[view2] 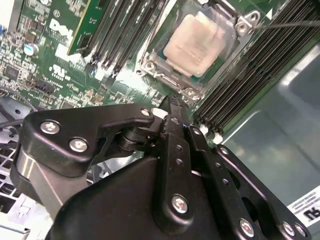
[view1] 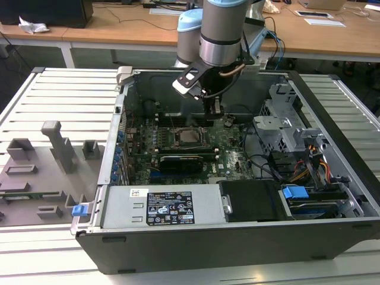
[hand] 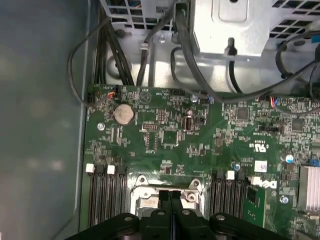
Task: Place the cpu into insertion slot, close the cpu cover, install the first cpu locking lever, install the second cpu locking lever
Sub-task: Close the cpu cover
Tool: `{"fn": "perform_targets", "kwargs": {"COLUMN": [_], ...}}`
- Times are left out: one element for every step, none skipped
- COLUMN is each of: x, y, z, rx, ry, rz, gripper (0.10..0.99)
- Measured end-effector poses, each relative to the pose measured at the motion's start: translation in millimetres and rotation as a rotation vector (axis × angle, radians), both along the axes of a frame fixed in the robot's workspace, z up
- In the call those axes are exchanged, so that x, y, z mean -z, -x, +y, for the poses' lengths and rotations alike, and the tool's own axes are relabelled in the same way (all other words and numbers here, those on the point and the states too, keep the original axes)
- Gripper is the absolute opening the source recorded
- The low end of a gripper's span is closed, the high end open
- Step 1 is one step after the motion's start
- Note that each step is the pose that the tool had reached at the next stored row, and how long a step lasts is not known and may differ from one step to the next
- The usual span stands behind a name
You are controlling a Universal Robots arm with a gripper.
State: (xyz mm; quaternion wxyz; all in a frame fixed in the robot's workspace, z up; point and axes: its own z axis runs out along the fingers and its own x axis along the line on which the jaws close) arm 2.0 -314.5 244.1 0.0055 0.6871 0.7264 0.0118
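Chip (view2: 197,44) lies flat in the socket (view2: 150,66) on the green board (hand: 225,125), pale top up and square to the rim. It looks seated. Tool (view2: 172,102) hangs just beside the socket's near edge, fingers pressed together on nothing, probably as a narrow tip for pushing. Thin lever wire (view2: 290,22) runs off frame; I cannot tell whether it is latched. In the first wrist view the tool hides most of the socket.

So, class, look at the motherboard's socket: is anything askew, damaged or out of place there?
Nothing stands out. The cpu lies flat and square, and the cover frames it evenly with no corner lifted. The gripper hangs shut by the cover's edge.
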Motion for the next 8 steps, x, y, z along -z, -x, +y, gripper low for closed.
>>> {"fn": "perform_targets", "kwargs": {"x": [0.0,0.1,0.1,0.2,0.1,0.2,0.2,0.2], "y": [3.4,6.3,8.1,9.5,12.0,14.9,16.1,17.6], "z": [0.0,0.0,0.0,0.1,0.0,0.0,0.1,0.0], "rx": [0.0,0.0,0.0,0.0,0.0,0.0,0.0,0.0], "ry": [0.0,0.0,0.0,0.0,0.0,0.0,0.0,0.0], "rz": [0.0,0.0,0.0,-0.0001,0.0,0.0,0.0,0.0], "gripper": [0.106,0.106,0.106,0.106,0.106,0.106,0.106,0.106]}}
